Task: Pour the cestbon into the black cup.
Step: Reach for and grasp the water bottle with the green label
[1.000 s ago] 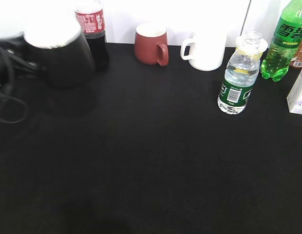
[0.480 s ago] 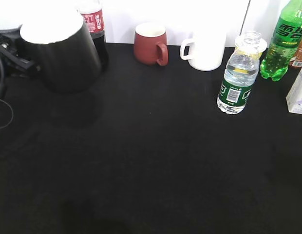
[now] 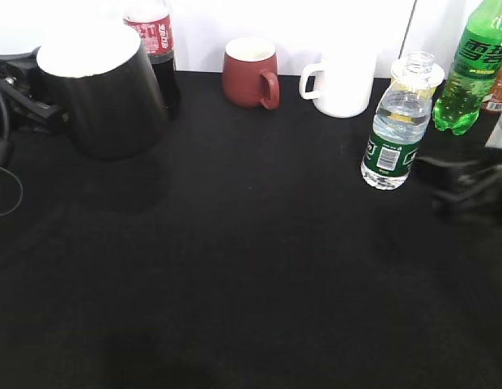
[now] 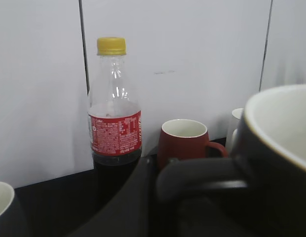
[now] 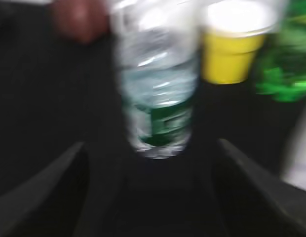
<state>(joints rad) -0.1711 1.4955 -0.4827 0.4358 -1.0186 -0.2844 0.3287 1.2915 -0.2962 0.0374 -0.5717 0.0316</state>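
While the left pincer [image 4: 192,185] grips the black cup [image 3: 101,89]; right pincer [image 5: 153,192] spread before cestbon [image 3: 394,134].

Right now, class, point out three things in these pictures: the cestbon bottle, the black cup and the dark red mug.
cestbon bottle [image 3: 389,154]: exterior view, on its dark green label.
black cup [image 3: 113,101]: exterior view, on its outer wall.
dark red mug [image 4: 180,148]: left wrist view, on its body.
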